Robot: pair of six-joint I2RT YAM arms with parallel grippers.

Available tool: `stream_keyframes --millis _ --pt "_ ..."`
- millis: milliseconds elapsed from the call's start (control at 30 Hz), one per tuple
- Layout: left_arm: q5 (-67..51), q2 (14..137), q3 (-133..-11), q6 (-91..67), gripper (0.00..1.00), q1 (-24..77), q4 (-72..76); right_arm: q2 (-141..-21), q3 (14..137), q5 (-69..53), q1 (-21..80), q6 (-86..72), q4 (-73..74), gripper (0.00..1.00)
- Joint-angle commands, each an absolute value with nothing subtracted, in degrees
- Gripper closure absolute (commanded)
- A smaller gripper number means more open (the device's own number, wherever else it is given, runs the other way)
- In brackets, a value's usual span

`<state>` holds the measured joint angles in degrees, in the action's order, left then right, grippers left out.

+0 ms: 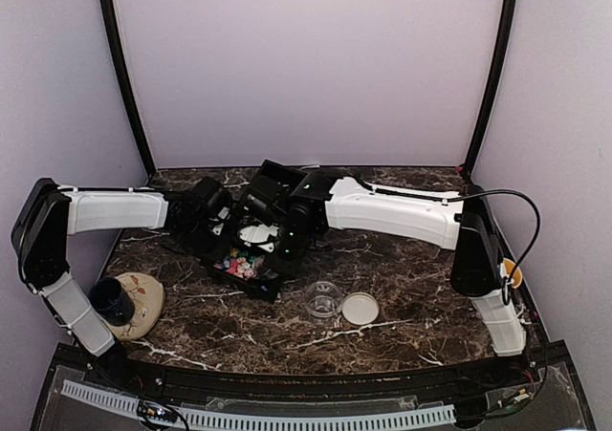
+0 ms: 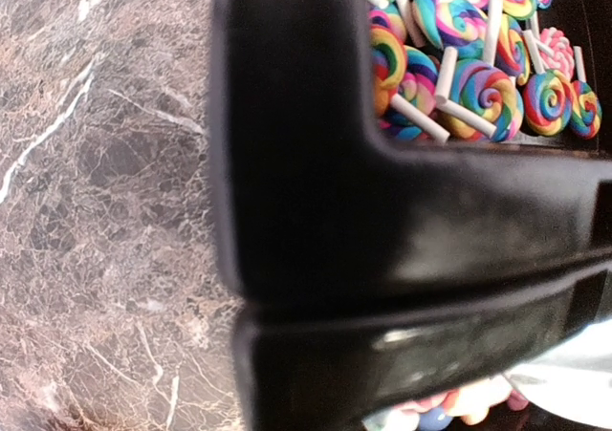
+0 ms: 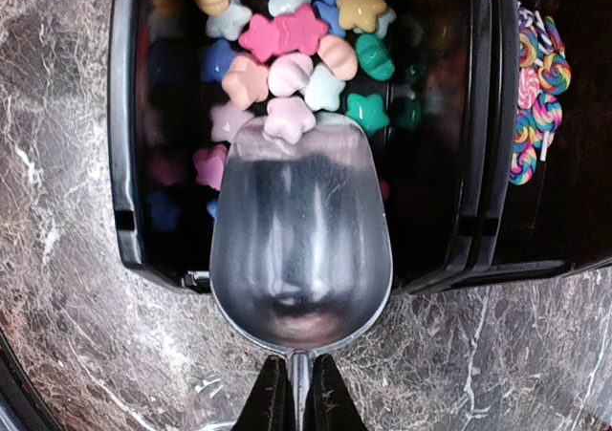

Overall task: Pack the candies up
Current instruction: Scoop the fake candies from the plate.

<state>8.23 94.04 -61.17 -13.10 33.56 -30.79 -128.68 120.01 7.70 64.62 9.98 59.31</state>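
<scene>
The candies (image 3: 287, 49) are pastel stars and round pieces, pink, green, blue and yellow, heaped in a black bin (image 3: 124, 163); from above they show as a colourful patch (image 1: 244, 262). My right gripper (image 3: 298, 366) is shut on the thin handle of a metal scoop (image 3: 301, 240). The scoop's tip reaches into the bin, and one pale pink star (image 3: 289, 118) lies at its front lip. My left gripper (image 1: 206, 211) is pressed against the bin's far-left side. Its wrist view is filled by the black bin wall (image 2: 382, 230), so its fingers cannot be made out.
A neighbouring compartment holds rainbow swirl lollipops (image 2: 478, 58), also at the right wrist view's right edge (image 3: 535, 96). A clear cup (image 1: 323, 302) and its round lid (image 1: 360, 308) stand on the marble table in front of the bin. A beige plate (image 1: 145, 307) with a dark cup (image 1: 113, 299) sits at the near left.
</scene>
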Motion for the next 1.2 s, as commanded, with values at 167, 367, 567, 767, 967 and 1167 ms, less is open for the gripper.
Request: stream_keyframes --millis 167,367,567,767,967,1167 --pt "-5.16 85.13 -60.12 -13.17 1.0 34.54 -11.24 -135.55 114.17 2.54 63.93 8.96 45.97 1.0" --pt "-5.47 83.61 -59.71 -12.42 1.0 34.58 -10.37 -133.94 107.71 -2.49 62.69 7.94 37.28 1.0" --pt "-1.24 82.1 -59.41 -12.39 1.0 34.66 -11.16 -135.54 113.46 -2.09 60.82 -0.89 39.46 1.0" --pt "-4.13 81.74 -58.63 -13.34 1.0 34.66 -9.35 -134.16 112.81 -3.01 61.01 -3.57 38.23 1.0" --pt "-4.87 84.01 -60.3 -13.47 1.0 34.38 -12.34 -132.52 110.16 3.29 63.73 12.62 44.74 1.0" --pt "-5.27 86.79 -61.78 -14.49 1.0 33.4 -15.37 -127.74 105.89 4.78 63.51 19.46 47.73 1.0"
